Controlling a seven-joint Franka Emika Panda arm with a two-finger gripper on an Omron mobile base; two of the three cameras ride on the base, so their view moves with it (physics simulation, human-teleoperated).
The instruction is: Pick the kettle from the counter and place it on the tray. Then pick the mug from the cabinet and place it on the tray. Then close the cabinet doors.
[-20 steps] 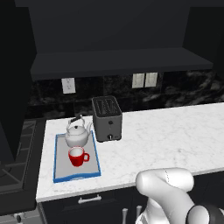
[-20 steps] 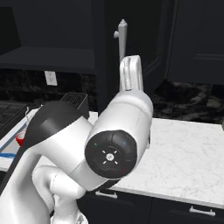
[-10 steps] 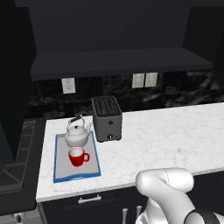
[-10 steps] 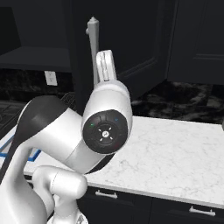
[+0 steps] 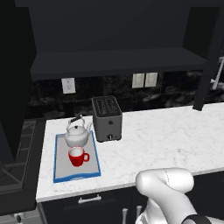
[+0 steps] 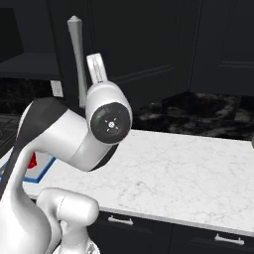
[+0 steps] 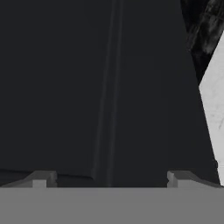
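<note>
The silvery kettle (image 5: pixel 78 133) and the red mug (image 5: pixel 77 156) both stand on the blue-rimmed tray (image 5: pixel 56 162), on the left of the white counter (image 5: pixel 175 135). Above them the cabinet (image 5: pixel 113 57) shows its dark shelf. The left cabinet door (image 5: pixel 13 87) stands open. The right cabinet door (image 6: pixel 144 49) is partly swung in, its silver bar handle (image 6: pixel 77 59) just behind my wrist. In the hand view my gripper (image 7: pixel 111 178) is open, fingertips (image 7: pixel 43 177) wide apart, close against the dark door panel (image 7: pixel 105 87). Nothing is held.
A boxy dark grey toaster (image 5: pixel 107 118) sits just right of the tray. White wall outlets (image 5: pixel 144 80) are on the black backsplash. A stove (image 5: pixel 15 162) lies left of the counter. My own arm (image 6: pixel 74 134) blocks much of the right base view.
In the right base view the right door's silver handle has swept steadily leftward, with my arm following it. The kettle, mug and tray have not moved.
</note>
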